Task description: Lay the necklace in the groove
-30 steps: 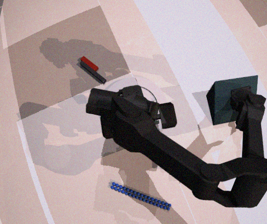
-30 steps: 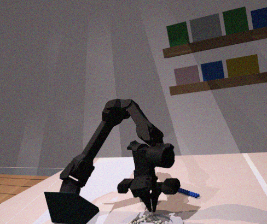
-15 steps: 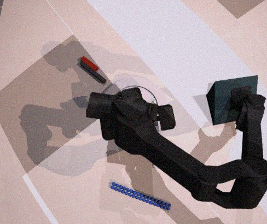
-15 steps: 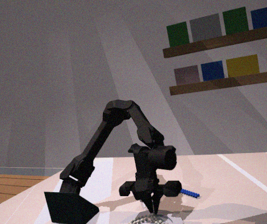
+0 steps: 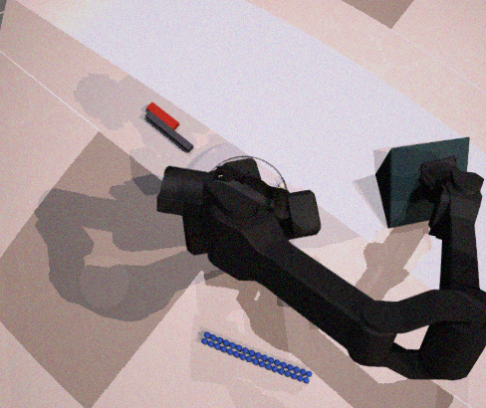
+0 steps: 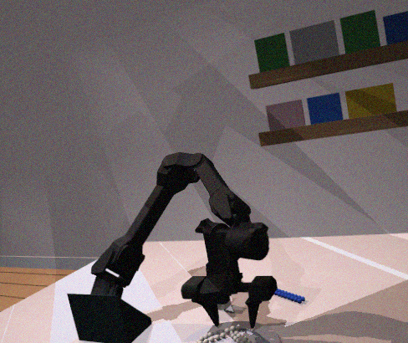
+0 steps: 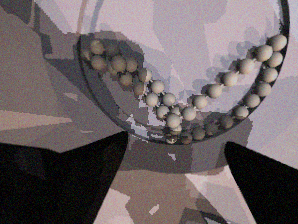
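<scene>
The round bead board (image 5: 274, 174) (image 6: 272, 335) is clear and see-through, with a thin dark ring line. The pearl bead necklace (image 6: 220, 335) (image 7: 173, 121) lies on it. In the wrist view, beads follow the ring line along the right and bottom. Another strand cuts across inside from the upper right to the bottom middle, and a doubled, bunched strand runs from there to the left side. My gripper (image 6: 235, 325) (image 7: 175, 141) is open, its tips apart at the board's near edge, close above it, with no bead gripped. In the top view the arm hides the fingertips and most of the necklace.
A doubled row of blue beads (image 5: 256, 357) (image 6: 290, 295) lies on the table, well apart from the board. A red block (image 5: 162, 115) and a dark bar (image 5: 169, 131) lie side by side near the board's other side. The arm's dark green base (image 5: 404, 184) (image 6: 101, 318) stands on the table.
</scene>
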